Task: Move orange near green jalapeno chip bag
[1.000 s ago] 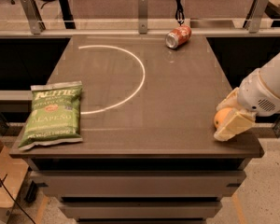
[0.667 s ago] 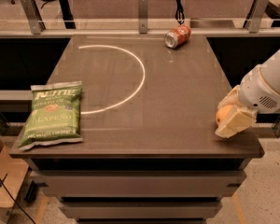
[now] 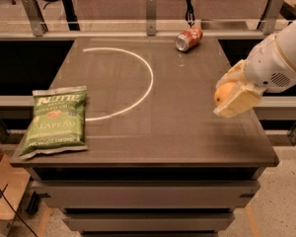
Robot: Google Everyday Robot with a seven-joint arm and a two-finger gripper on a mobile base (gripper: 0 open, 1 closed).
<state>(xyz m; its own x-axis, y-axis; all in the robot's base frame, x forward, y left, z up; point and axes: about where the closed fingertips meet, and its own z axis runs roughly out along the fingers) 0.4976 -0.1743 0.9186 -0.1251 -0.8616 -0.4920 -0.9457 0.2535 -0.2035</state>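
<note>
The orange point(image 3: 224, 92) is a round bright orange fruit held between my gripper's cream-coloured fingers point(image 3: 238, 101) at the table's right side, lifted a little above the top. My gripper point(image 3: 230, 91) is shut on it, coming in from the right on the white arm point(image 3: 281, 56). The green jalapeno chip bag point(image 3: 55, 121) lies flat near the table's front left corner, far from the orange.
A red-orange soda can point(image 3: 188, 38) lies on its side at the back of the dark table point(image 3: 187, 137). A white arc point(image 3: 138, 88) is marked on the top. A rail with metal posts point(image 3: 151, 14) runs behind the table.
My gripper has lifted with the orange and shifted slightly up and left from the table's right front edge. The bag and can have not moved.
</note>
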